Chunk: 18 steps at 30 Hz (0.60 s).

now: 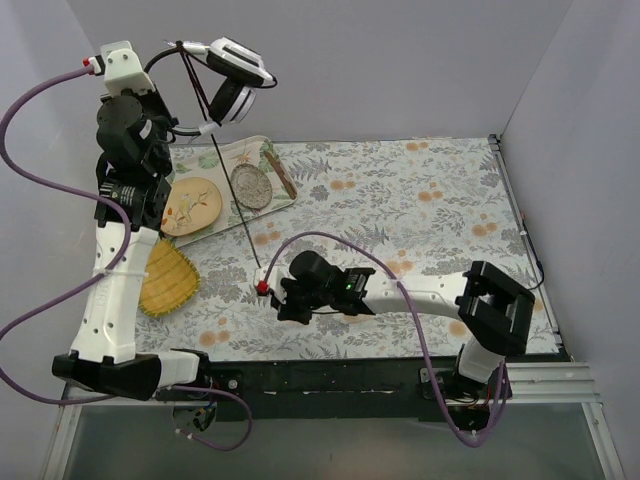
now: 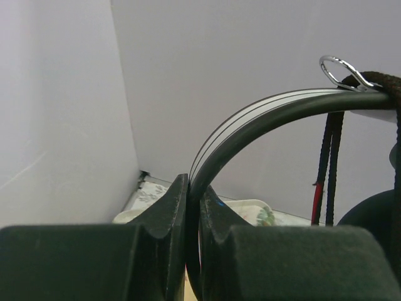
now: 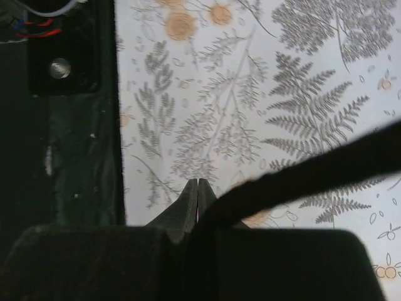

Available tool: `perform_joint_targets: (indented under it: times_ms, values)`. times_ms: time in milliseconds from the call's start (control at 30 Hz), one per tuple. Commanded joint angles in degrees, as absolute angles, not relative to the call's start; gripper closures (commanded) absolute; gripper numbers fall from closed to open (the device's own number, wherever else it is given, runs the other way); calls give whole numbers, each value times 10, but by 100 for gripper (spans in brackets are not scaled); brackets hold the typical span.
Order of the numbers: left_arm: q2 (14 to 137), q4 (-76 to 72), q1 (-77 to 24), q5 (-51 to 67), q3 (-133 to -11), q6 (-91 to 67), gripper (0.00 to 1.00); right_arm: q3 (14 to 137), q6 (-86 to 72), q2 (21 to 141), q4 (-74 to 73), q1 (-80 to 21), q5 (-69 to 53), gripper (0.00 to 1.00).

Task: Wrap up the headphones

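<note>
As the overhead camera looks down, the left arm stands raised over the far left corner of the worktop. The left gripper (image 1: 165,58) is clamped on the thin headband of the headphones (image 1: 238,75), which hang in the air there with their white-and-black ear cups side by side. Any print on the cups is too small to read. The thin black cable (image 1: 235,200) runs taut from the headphones down towards the near edge. It is pinched in the right gripper (image 1: 272,292), low over the floral cloth (image 1: 400,200). Below the headphones, near the far left corner, a tray (image 1: 250,140) holds a beige plate (image 1: 190,205), a grey round dish (image 1: 252,185) and a brown stick (image 1: 278,170). A yellow woven mat (image 1: 165,280) lies by the left edge.

From the left wrist, the left gripper (image 2: 191,182) has its fingers squeezed onto the headband (image 2: 263,113), which arches up and right. A metal ring (image 2: 341,69) sits on top of the band, and black cable strands (image 2: 329,150) hang down from it. The tray's rim (image 2: 247,210) shows beyond.

From the right wrist, the right gripper (image 3: 198,185) has its fingertips pressed together with a pink sliver between them. The cable (image 3: 313,172), blurred, leads off to the right above the fern-printed cloth (image 3: 250,94). A black strip (image 3: 75,157) with a silver screw (image 3: 59,68) borders the cloth.
</note>
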<state>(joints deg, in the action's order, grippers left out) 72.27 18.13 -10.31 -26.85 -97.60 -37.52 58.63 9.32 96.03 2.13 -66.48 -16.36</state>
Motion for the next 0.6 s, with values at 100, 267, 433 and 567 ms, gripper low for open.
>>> perform_joint_targets:
  times_ms: [100,267,433,567]
  values:
    - [733,-61,-36,-324,-884,-266,100,619,133,847,-98,-722,-94,99]
    - [744,-132,-26,-296,-787,-141,100,643,133,755,-151,-733,-45,99]
    - [739,-75,-26,-200,-713,-118,100,715,139,700,-191,-733,71,99]
    - [703,-36,-33,-125,-638,-77,100,769,176,684,-192,-731,184,99]
